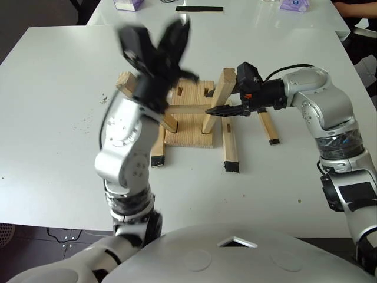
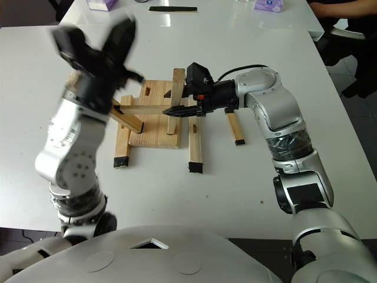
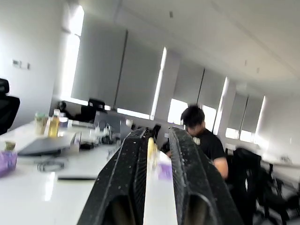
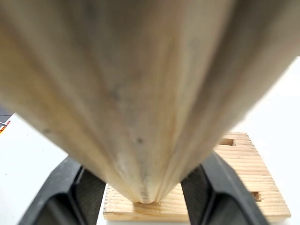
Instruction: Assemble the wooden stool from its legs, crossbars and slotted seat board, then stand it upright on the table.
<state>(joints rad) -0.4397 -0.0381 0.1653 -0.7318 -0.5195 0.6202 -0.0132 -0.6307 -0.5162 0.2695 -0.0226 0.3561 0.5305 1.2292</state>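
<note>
The slotted seat board [image 1: 191,131] lies flat on the white table [image 1: 59,106]. A wooden leg [image 1: 219,97] stands tilted on the board, and my right gripper [image 1: 215,109] is shut on it from the right. In the right wrist view the leg [image 4: 140,93] runs between the black fingers [image 4: 77,194] above the board [image 4: 243,187]. A crossbar [image 1: 187,108] joins this leg to a slanted leg [image 1: 131,84] on the left. Loose legs [image 1: 230,147] [image 1: 270,127] [image 1: 158,148] lie beside the board. My left gripper [image 1: 154,32] is raised above the stool parts, open and holding nothing.
A black strip [image 1: 199,9] and two purple objects [image 1: 128,3] [image 1: 294,5] lie at the table's far edge. Bare tabletop stretches to the left and in front of the board [image 2: 154,132]. The left wrist view looks past its fingers [image 3: 187,187] into the room.
</note>
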